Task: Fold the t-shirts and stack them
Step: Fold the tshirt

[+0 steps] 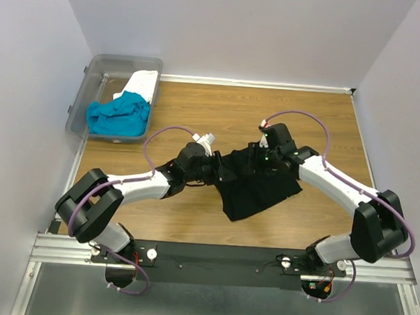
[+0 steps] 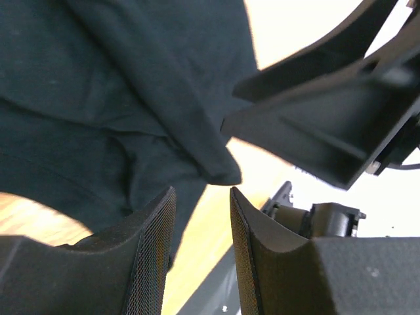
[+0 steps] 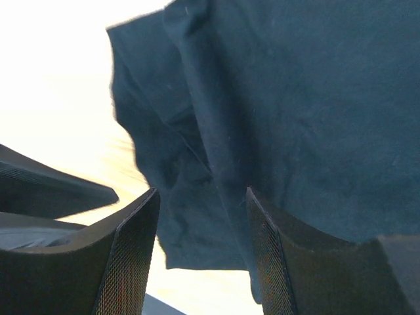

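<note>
- A light brown wooden table [image 1: 199, 106] stands between pale grey walls [image 1: 233, 29], with a metal rail [image 1: 217, 257] along its near edge
- A large plain black t-shirt [image 1: 258, 186] lies crumpled at the table's middle, between the two arms
- The left gripper [image 2: 202, 191] has its fingers slightly parted with nothing between them, and a fold of black cloth just beyond the tips
- The right gripper [image 3: 203, 190] has its fingers spread wide over the black cloth
- A clear plastic bin [image 1: 101, 67] at the far left corner holds a rumpled turquoise-blue t-shirt [image 1: 118, 116] and a white t-shirt [image 1: 144, 84]
</note>
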`<control>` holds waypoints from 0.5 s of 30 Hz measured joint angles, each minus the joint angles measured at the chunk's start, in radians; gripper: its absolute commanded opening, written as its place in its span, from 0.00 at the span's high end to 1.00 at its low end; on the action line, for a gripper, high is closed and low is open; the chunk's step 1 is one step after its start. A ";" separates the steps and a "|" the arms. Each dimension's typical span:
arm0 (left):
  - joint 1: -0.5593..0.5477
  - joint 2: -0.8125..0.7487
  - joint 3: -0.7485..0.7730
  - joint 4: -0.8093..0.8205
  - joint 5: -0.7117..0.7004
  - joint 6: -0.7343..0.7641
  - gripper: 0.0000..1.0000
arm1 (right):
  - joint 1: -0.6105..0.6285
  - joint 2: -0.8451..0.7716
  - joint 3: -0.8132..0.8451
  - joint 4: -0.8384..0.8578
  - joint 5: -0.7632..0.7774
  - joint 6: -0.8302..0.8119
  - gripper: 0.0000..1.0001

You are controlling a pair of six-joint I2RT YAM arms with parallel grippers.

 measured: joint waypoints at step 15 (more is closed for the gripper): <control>0.043 0.219 0.061 0.074 0.043 0.029 0.70 | 0.113 0.154 0.053 -0.035 0.150 -0.047 0.53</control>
